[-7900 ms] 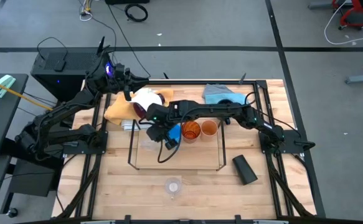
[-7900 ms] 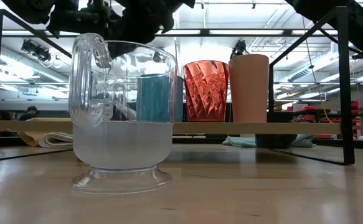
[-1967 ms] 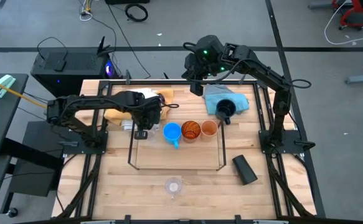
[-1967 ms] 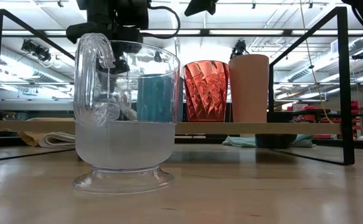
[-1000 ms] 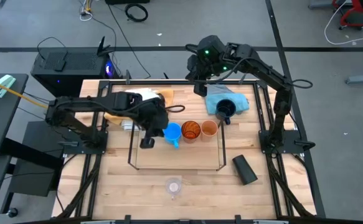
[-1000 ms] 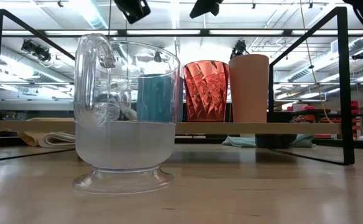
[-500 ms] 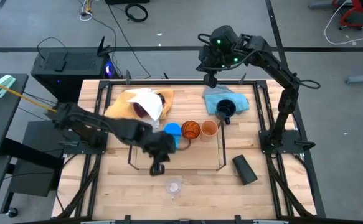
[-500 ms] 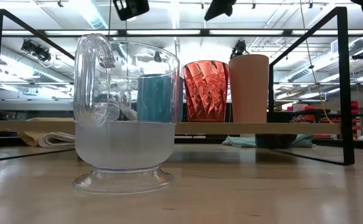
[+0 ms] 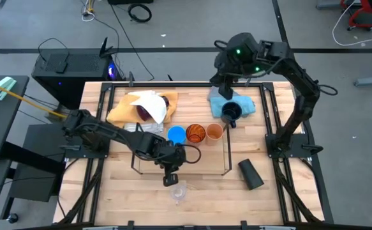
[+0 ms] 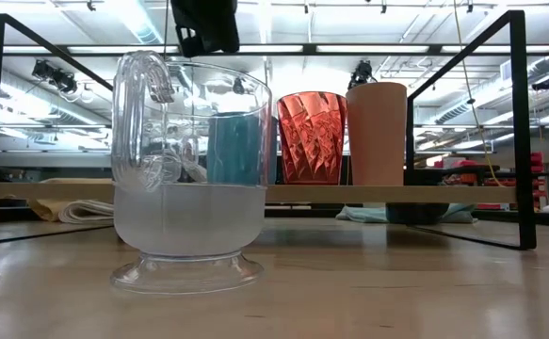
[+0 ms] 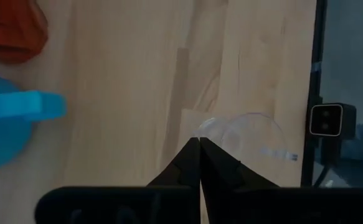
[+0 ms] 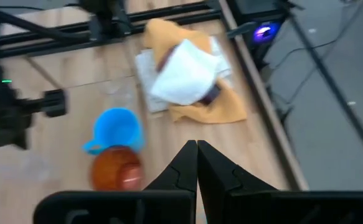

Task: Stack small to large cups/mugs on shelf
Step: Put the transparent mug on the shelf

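Inside the wire shelf [image 9: 134, 155] stand a light-blue mug [image 9: 176, 135], an amber tumbler [image 9: 195, 133] and a small orange cup [image 9: 214, 131] in a row. A clear cup [image 9: 178, 191] stands on its foot near the table's near edge. It fills the front of the low view [image 10: 187, 174]. My left gripper [image 9: 171, 178] hangs shut just above and beside its rim [image 11: 246, 124]. My right gripper [image 9: 225, 96] is shut, high over the blue cloth [image 9: 243, 102] at the far right, where a navy mug [image 9: 230, 113] sits.
A black cup [image 9: 250, 174] lies on its side at the near right, outside the shelf. A yellow cloth [image 9: 125, 110] with a white cloth [image 9: 148, 102] and a dark purple thing on it lies at the far left. Bare wood shows along the near edge.
My left gripper has swung from above the yellow and white cloths at the far left toward the table's near edge and down, to just over the clear cup. My right gripper has risen from by the cups in the shelf to high over the blue cloth at the far right. No cup has moved.
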You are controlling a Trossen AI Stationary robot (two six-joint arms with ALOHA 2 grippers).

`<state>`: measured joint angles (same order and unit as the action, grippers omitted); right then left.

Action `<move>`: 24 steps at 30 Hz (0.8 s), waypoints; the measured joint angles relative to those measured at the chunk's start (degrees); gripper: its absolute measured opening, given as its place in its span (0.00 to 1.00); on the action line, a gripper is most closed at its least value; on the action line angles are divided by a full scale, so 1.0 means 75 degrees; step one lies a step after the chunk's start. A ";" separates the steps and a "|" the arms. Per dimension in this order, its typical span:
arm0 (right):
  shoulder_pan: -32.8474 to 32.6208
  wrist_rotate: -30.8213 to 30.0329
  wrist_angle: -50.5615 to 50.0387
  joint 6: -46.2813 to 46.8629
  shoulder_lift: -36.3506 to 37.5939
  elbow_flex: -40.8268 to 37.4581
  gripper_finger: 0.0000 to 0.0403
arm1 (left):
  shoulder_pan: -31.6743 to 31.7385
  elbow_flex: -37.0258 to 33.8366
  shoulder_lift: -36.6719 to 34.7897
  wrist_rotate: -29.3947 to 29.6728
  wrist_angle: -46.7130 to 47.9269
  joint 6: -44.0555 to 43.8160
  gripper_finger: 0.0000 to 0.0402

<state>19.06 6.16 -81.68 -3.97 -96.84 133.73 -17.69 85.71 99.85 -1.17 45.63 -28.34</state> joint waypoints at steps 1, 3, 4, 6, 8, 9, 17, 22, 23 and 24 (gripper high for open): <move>-0.0163 0.0008 -0.0024 0.0141 0.0000 0.0000 0.04 | -0.0045 0.0000 0.0000 -0.0003 -0.0003 -0.0001 0.03; -0.0420 0.0011 -0.0250 0.0369 -0.0014 0.0000 0.04 | -0.0152 0.0000 0.0000 0.0014 0.0013 -0.0002 0.04; -0.0562 0.0013 -0.0413 0.0504 -0.0015 0.0000 0.04 | -0.0207 0.0000 0.0000 0.0015 0.0020 -0.0010 0.05; -0.0833 -0.0086 -0.0601 0.0826 -0.0015 0.0000 0.04 | -0.0300 0.0000 0.0000 0.0042 0.0023 -0.0213 0.07; -0.1118 -0.0243 -0.0721 0.1053 -0.0015 0.0000 0.04 | -0.0363 0.0000 0.0000 0.0053 0.0020 -0.0457 0.09; -0.1264 -0.0288 -0.0764 0.1158 -0.0015 0.0000 0.04 | -0.0394 0.0000 0.0000 0.0058 0.0018 -0.0575 0.10; -0.1915 -0.0423 -0.0838 0.0911 -0.0015 0.0000 0.04 | -0.0595 0.0006 0.0227 0.0156 -0.0072 -0.1480 0.10; -0.1917 -0.0425 -0.1124 0.0401 0.0015 -0.0003 0.07 | -0.0586 0.0006 0.0555 0.0187 0.0034 -0.2617 0.12; -0.1917 -0.0426 -0.1140 0.0271 0.0028 -0.0003 0.08 | -0.0571 0.0006 0.0597 0.0187 0.0031 -0.2893 0.13; -0.1917 -0.0423 -0.1113 0.0155 0.0035 -0.0003 0.09 | -0.0561 0.0006 0.0653 0.0173 0.0037 -0.3118 0.13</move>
<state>4.69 2.98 -90.02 -2.81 -96.57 133.71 -21.90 85.76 104.75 0.13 45.90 -51.72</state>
